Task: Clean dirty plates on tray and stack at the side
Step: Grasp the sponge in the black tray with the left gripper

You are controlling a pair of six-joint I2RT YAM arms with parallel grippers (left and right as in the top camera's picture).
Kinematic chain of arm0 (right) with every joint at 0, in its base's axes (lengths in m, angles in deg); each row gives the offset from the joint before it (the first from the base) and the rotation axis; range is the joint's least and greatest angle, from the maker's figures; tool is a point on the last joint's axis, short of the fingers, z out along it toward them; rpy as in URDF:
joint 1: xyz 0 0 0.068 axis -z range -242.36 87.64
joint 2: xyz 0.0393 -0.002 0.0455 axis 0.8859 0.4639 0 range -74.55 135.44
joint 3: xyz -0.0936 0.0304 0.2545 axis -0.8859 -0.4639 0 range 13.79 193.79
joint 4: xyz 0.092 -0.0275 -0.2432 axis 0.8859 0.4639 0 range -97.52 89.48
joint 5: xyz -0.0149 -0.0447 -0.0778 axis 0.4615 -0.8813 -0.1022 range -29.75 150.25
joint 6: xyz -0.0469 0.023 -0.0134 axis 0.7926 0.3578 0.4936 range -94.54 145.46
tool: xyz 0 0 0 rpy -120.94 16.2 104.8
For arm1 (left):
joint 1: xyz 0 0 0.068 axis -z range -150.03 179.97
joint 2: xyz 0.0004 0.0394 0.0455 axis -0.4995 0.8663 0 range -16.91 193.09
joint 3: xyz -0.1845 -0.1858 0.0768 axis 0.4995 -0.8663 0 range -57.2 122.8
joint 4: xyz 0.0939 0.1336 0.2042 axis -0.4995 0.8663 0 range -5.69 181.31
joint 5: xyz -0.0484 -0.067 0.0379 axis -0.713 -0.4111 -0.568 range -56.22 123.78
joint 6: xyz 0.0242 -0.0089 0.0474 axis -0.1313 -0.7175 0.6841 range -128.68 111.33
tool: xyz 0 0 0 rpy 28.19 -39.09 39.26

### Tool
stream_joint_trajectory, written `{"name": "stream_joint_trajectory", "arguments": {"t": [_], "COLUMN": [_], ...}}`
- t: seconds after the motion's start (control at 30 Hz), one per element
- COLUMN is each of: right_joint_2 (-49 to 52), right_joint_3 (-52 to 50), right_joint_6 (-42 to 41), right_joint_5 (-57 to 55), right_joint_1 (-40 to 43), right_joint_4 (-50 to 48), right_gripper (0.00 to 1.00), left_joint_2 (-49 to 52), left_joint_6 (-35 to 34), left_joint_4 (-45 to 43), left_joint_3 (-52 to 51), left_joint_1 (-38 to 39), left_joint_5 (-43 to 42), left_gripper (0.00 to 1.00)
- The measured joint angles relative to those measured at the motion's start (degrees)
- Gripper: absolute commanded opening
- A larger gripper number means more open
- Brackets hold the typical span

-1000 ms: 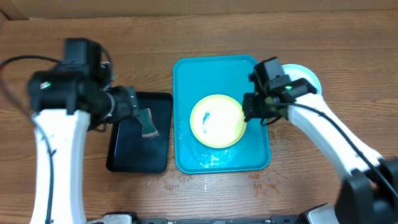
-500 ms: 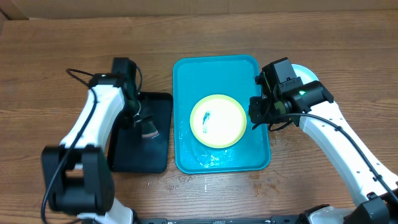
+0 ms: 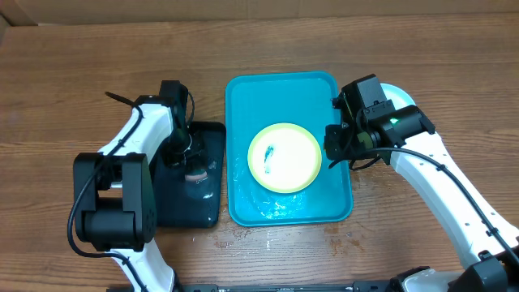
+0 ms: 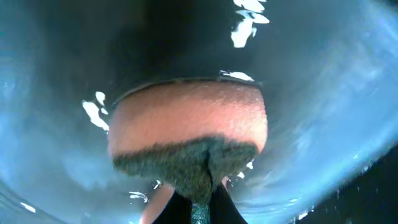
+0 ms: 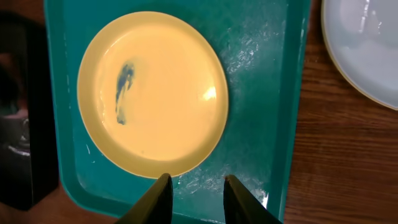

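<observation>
One of the plates, yellow-green rimmed with a blue smear on its white centre, lies in the middle of the teal tray. My right gripper hovers open over the tray's right side, just off the plate's rim, with nothing between its fingers. In the overhead view it sits at the tray's right edge. My left gripper is down in the black tray, shut on a pink sponge with a dark green scrub face. The sponge rests in water.
A light-teal rimmed plate sits on the wooden table right of the teal tray, partly under my right arm; it shows again as a pale plate in the right wrist view. Wet patches mark the tray floor. Cardboard lines the table's far edge.
My left arm swung in over the black tray, came down onto the sponge and its jaws closed on it. The right arm shifted slightly, then stayed still.
</observation>
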Motion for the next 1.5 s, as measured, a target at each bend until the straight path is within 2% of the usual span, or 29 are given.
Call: {"name": "stream_joint_trajectory", "arguments": {"t": [0.13, 0.33, 0.57, 0.73, 0.93, 1.07, 1.2, 1.37, 1.5], "right_joint_2": [0.00, 0.00, 0.00, 0.00, 0.00, 0.00, 0.20, 3.13, 8.11], "right_joint_3": [0.00, 0.00, -1.42, -6.19, -12.46, -15.89, -18.34, -19.15, -19.15], "right_joint_6": [-3.41, -6.45, -4.44, -2.80, -0.20, 0.55, 0.96, 1.05, 0.96], "right_joint_5": [-3.58, -5.81, -2.99, -0.44, 2.51, 3.32, 3.76, 3.87, 3.85], "right_joint_1": [1.01, 2.78, 2.82, 2.78, 2.78, 2.78, 2.78, 2.78, 2.75], "right_joint_4": [0.37, 0.83, -1.11, -5.14, -12.44, -18.12, -23.63, -26.49, -29.49], "right_gripper": [0.32, 0.33, 0.34, 0.34, 0.36, 0.37, 0.37, 0.37, 0.32], "left_joint_2": [-0.02, -1.22, -1.57, -3.76, -4.00, -3.04, -2.25, -2.25, -2.27], "left_joint_6": [0.94, 3.37, 4.37, 4.79, 5.42, 5.46, 6.60, 8.90, 9.99], "left_joint_4": [6.10, 6.56, -1.36, -7.17, -5.92, 1.62, 10.27, 15.10, 15.85], "left_joint_3": [3.04, 6.10, -2.21, -7.21, -6.71, -1.01, 11.80, 26.77, 31.80], "left_joint_1": [-0.04, 0.02, 2.16, 2.75, 2.75, 2.60, 2.36, 2.27, 3.10], "left_joint_5": [-0.42, 2.86, 8.15, 9.60, 9.31, 9.05, 8.04, 3.52, -1.25], "left_gripper": [0.05, 0.04, 0.04, 0.04, 0.04, 0.04, 0.04, 0.04, 0.04]}}
